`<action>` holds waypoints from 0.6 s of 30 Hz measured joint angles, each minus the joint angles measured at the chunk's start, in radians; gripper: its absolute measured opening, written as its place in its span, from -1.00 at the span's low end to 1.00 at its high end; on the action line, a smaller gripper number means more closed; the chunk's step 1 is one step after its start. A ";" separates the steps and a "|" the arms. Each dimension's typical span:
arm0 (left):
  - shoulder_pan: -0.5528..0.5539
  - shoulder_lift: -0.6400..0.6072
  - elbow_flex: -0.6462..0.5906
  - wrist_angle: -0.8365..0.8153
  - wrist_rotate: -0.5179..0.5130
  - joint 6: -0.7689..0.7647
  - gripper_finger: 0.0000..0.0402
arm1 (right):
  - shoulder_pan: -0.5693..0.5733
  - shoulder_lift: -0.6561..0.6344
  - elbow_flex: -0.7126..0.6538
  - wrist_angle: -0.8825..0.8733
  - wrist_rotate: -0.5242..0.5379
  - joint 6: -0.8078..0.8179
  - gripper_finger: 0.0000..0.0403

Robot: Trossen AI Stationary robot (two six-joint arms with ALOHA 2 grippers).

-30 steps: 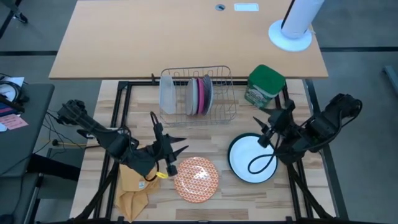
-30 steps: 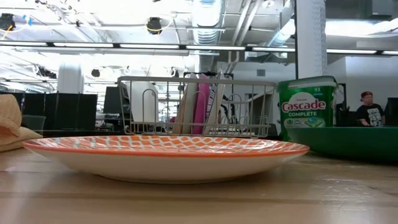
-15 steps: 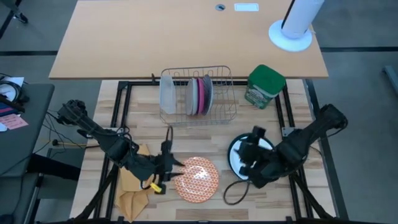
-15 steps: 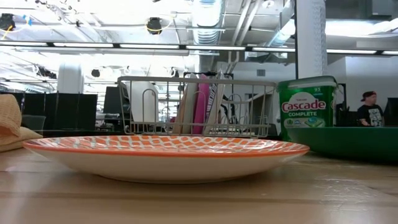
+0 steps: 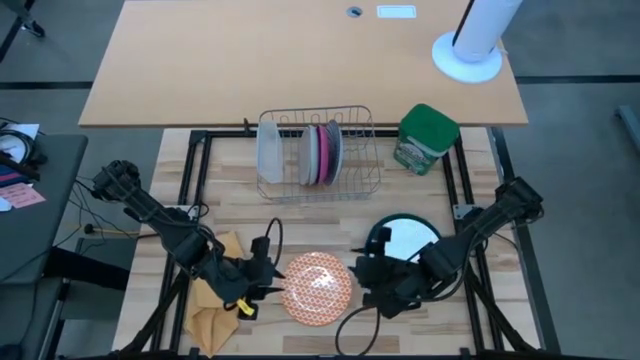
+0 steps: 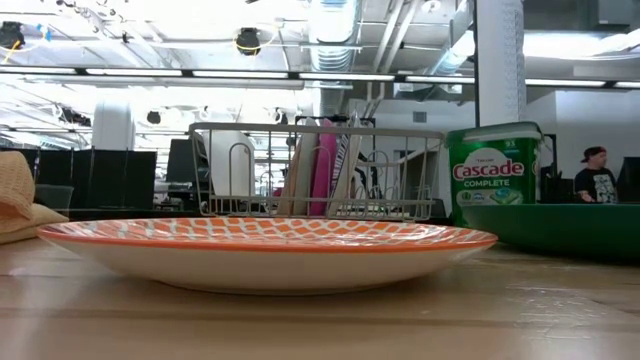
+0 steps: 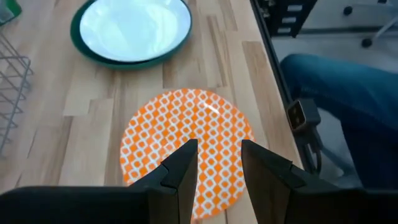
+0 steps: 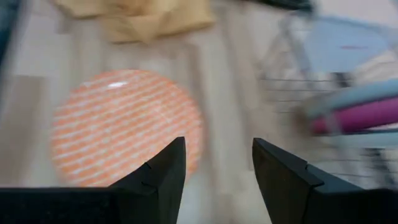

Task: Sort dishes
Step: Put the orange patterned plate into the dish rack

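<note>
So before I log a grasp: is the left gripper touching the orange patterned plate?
No. In the left wrist view the open left gripper overlaps the orange patterned plate, but is well above it; the high view shows it at the plate's left edge.

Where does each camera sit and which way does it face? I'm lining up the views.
High: overhead, straight down; both arms flank the orange-and-white plate.
Low: table height, facing the dish rack; no arm shows.
Left wrist: left gripper open above that plate.
Right wrist: right gripper open, facing it.
All four share that plate.
</note>
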 joint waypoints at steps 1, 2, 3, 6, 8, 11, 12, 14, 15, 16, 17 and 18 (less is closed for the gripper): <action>-0.002 0.000 0.000 -0.011 0.000 0.003 -0.41 | -0.001 -0.001 0.000 0.014 -0.048 0.000 -0.08; -0.002 0.000 0.000 -0.022 0.000 0.005 -0.41 | -0.001 -0.001 0.000 0.020 -0.094 0.005 -0.09; -0.001 0.000 0.000 -0.031 -0.001 0.005 -0.41 | -0.001 -0.001 0.000 0.020 -0.131 0.019 -0.10; 0.000 0.000 0.000 -0.044 -0.006 0.013 -0.41 | -0.001 0.007 -0.001 0.023 -0.177 0.086 -0.16; 0.000 0.000 0.000 -0.045 -0.007 0.020 -0.41 | 0.000 0.017 -0.002 0.025 -0.177 0.093 -0.20; -0.004 0.002 0.000 -0.048 -0.018 0.013 -0.41 | -0.001 0.051 -0.003 0.046 -0.176 0.122 -0.27; -0.008 0.009 0.000 -0.048 -0.022 0.004 -0.41 | 0.003 0.063 -0.003 0.046 -0.177 0.145 -0.29; -0.023 0.020 -0.002 -0.063 -0.022 -0.006 -0.41 | 0.016 0.098 -0.003 0.046 -0.196 0.180 -0.33; -0.030 0.030 -0.004 -0.074 -0.021 -0.007 -0.41 | 0.022 0.119 -0.003 0.046 -0.198 0.195 -0.35; -0.034 0.041 -0.004 -0.076 -0.015 -0.006 -0.41 | 0.033 0.142 -0.003 0.046 -0.199 0.213 -0.37; -0.042 0.052 -0.004 -0.079 -0.014 -0.004 -0.41 | 0.040 0.165 -0.003 0.049 -0.202 0.226 -0.39; -0.049 0.062 -0.004 -0.090 -0.015 -0.003 -0.41 | 0.047 0.186 -0.003 0.051 -0.203 0.238 -0.40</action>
